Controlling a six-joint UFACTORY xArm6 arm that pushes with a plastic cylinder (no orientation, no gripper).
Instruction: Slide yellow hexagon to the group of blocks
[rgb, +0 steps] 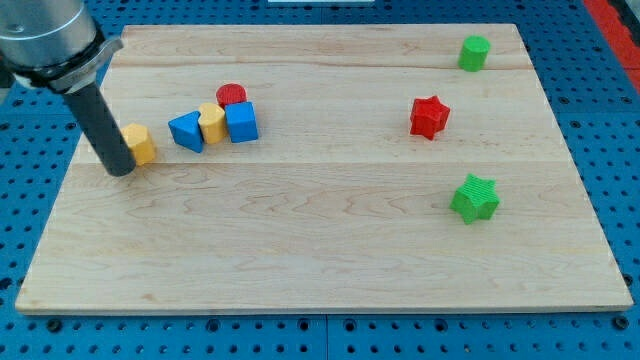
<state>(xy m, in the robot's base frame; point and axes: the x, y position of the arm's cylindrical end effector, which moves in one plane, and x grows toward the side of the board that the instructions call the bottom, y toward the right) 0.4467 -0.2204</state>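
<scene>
The yellow hexagon (140, 144) lies at the view's left on the wooden board (320, 240). My tip (120, 171) rests against its left side. Just to the hexagon's right is the group: a blue triangle (187, 131), a yellow block (211, 122), a blue cube (241, 121) and a red cylinder (231, 95) behind them. A small gap separates the hexagon from the blue triangle.
A red star (429, 116) sits right of centre. A green star (475, 197) lies lower right. A green cylinder (474, 52) stands near the top right corner. The board's left edge is close to my tip.
</scene>
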